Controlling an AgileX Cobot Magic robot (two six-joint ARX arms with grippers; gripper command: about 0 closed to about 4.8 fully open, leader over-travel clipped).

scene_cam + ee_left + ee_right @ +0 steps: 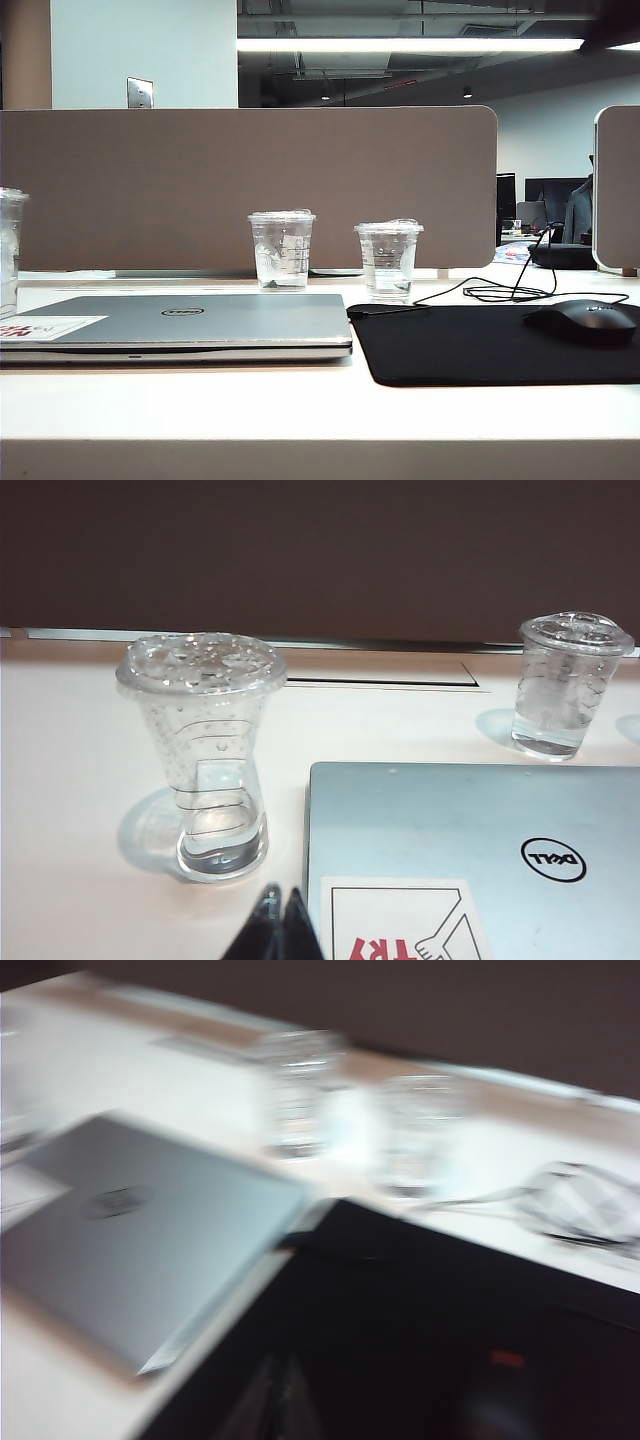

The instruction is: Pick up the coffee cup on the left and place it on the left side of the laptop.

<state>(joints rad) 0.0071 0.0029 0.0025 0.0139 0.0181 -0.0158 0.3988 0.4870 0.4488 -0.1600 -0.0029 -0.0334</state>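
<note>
Coffee cup [205, 750] stands upright on the white desk [300, 400] just left of the closed Dell laptop [480, 830], not touching it. Left gripper [280, 920] hangs near the cup's base, fingers nearly closed, most likely on something thin. Right gripper [280, 1400], blurred over the black mouse mat [420, 1340], looks closed.

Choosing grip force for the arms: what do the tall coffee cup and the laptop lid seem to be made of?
The coffee cup looks like thin clear plastic, glossy: the table shows through it, and its domed lid carries droplets or bumps. The laptop lid looks like matte silver-grey metal or metal-look plastic, smooth with soft reflections; which one, the pictures cannot settle. The left gripper sits nearly shut just before both.
</note>
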